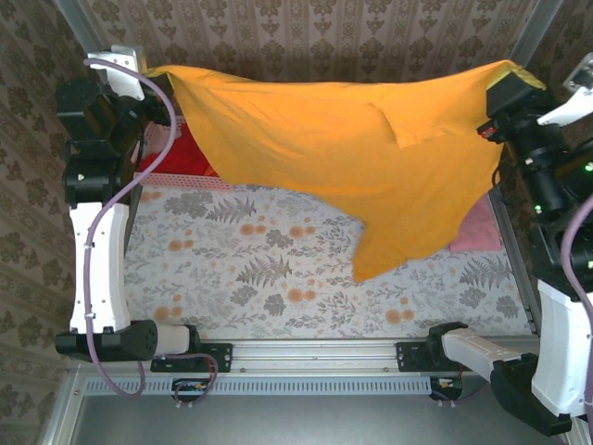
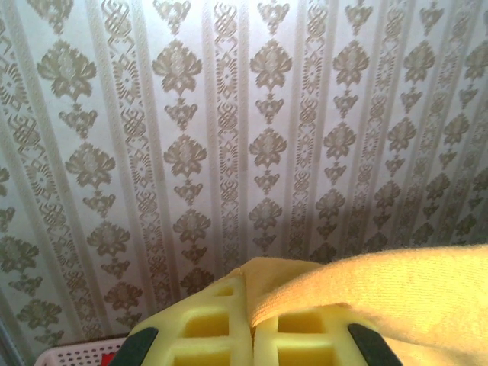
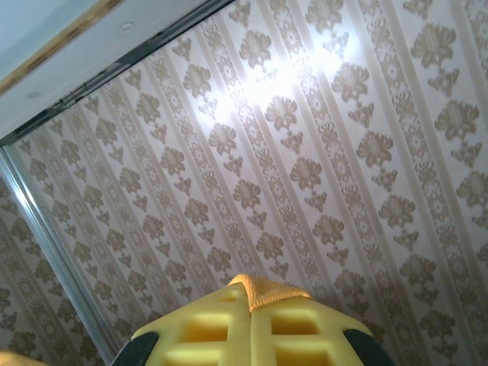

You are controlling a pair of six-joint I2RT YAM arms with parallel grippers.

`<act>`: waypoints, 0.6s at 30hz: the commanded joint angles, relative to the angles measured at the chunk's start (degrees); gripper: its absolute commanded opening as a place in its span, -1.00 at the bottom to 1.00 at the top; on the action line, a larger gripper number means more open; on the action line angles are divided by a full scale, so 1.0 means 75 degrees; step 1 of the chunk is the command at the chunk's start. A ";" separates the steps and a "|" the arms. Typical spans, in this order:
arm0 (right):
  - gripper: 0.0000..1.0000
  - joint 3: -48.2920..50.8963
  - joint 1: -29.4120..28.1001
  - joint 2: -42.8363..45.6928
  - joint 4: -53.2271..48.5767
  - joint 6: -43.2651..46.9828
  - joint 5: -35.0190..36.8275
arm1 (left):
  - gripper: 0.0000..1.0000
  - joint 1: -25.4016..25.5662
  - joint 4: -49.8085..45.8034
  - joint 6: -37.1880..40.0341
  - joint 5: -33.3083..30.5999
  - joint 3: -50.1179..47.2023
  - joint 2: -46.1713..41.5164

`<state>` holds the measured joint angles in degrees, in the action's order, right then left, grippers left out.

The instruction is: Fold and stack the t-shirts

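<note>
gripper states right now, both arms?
Left gripper: shut on the golden-yellow t-shirt, held up off the table.
Right gripper: shut on the same t-shirt, at its other end.

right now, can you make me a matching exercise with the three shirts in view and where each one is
Things:
1. yellow t-shirt
2. red t-shirt
3. pale pink t-shirt

Places:
a. far left, by the pink basket
b. right edge of the table
c. in the air, pinched by the left gripper and the right gripper

Pairs: 1-c, 2-a, 3-b
</note>
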<state>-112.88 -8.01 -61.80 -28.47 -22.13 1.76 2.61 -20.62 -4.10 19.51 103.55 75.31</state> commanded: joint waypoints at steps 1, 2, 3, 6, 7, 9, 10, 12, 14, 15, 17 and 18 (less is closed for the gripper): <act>-1.00 -0.0936 0.0049 -0.0328 -0.0807 0.0530 0.0110 | -1.00 0.0123 0.0102 -0.0051 0.0117 0.0252 -0.0221; -1.00 -0.1220 0.0043 -0.0487 -0.0991 0.0712 0.0134 | -1.00 0.0181 0.0090 -0.0053 0.0129 0.0278 -0.0210; -1.00 -0.1465 0.0048 -0.0653 -0.1174 0.0927 0.0171 | -1.00 0.0230 0.0090 -0.0051 0.0141 0.0283 -0.0187; -1.00 -0.1960 0.0054 -0.1158 -0.1551 0.1316 0.0310 | -1.00 0.0364 0.0141 0.0064 0.0130 0.0204 -0.0020; -1.00 -0.1971 0.0054 -0.1259 -0.1545 0.1367 0.0316 | -1.00 0.0381 0.0201 0.0069 0.0130 0.0159 0.0048; -1.00 -0.1889 0.0100 -0.1519 -0.1424 0.1398 0.0282 | -1.00 0.0420 0.0412 0.0061 0.0118 0.0070 0.0227; -1.00 -0.1851 0.0123 -0.1640 -0.1349 0.1406 0.0261 | -1.00 0.0431 0.0528 0.0061 0.0101 0.0044 0.0326; -1.00 -0.1768 0.0197 -0.1946 -0.1137 0.1381 0.0186 | -1.00 0.0448 0.0676 0.0052 0.0077 0.0093 0.0646; -1.00 -0.1813 0.0331 -0.2291 -0.0872 0.1274 0.0010 | -1.00 0.0450 0.0756 0.0015 0.0045 0.0240 0.0945; -1.00 -0.1842 0.0412 -0.2544 -0.0680 0.1171 -0.0153 | -1.00 0.0468 0.0791 0.0025 0.0036 0.0338 0.1097; -1.00 -0.1989 0.0552 -0.2980 -0.0350 0.0922 -0.0392 | -1.00 0.0482 0.0871 0.0032 -0.0022 0.0481 0.1369; -1.00 -0.2140 0.0600 -0.3203 -0.0330 0.0816 -0.0504 | -1.00 0.0484 0.0885 0.0064 -0.0043 0.0541 0.1467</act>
<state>-126.80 -4.71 -83.02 -35.57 -13.93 0.71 5.93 -17.10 -4.08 19.79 104.95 84.90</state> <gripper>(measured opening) 0.049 0.050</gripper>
